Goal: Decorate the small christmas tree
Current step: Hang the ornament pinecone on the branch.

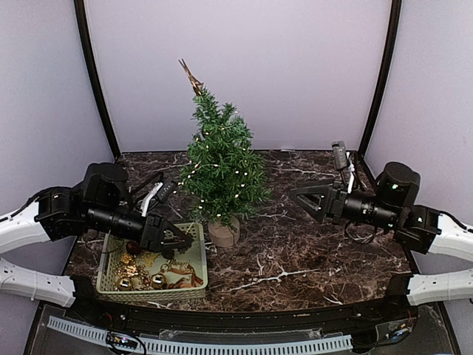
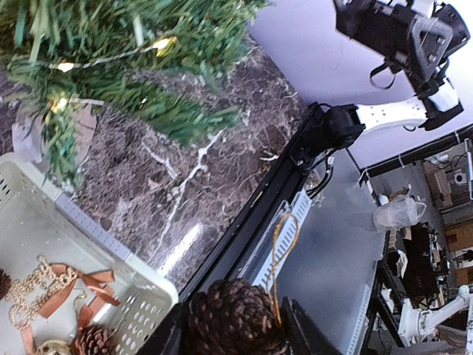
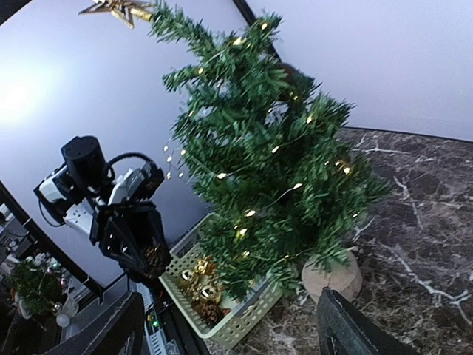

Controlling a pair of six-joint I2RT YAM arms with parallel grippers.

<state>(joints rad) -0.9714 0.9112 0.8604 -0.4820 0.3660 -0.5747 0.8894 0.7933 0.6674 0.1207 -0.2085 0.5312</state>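
The small christmas tree (image 1: 221, 159) stands mid-table on a tan wooden base (image 1: 223, 231), with a string of lights and a gold star (image 1: 191, 76) on top. It also shows in the right wrist view (image 3: 273, 155). My left gripper (image 1: 179, 242) is shut on a brown pine cone (image 2: 235, 318) with a gold loop (image 2: 282, 248), held above the basket's right side. The pale green basket (image 1: 190, 285) holds gold baubles, a pine cone and ribbons. My right gripper (image 1: 301, 198) is open and empty, right of the tree and facing it.
The black frame rail (image 1: 244, 318) runs along the table's near edge. Dark poles stand at the back corners. Marble tabletop (image 1: 318, 251) lies between the tree and the right arm.
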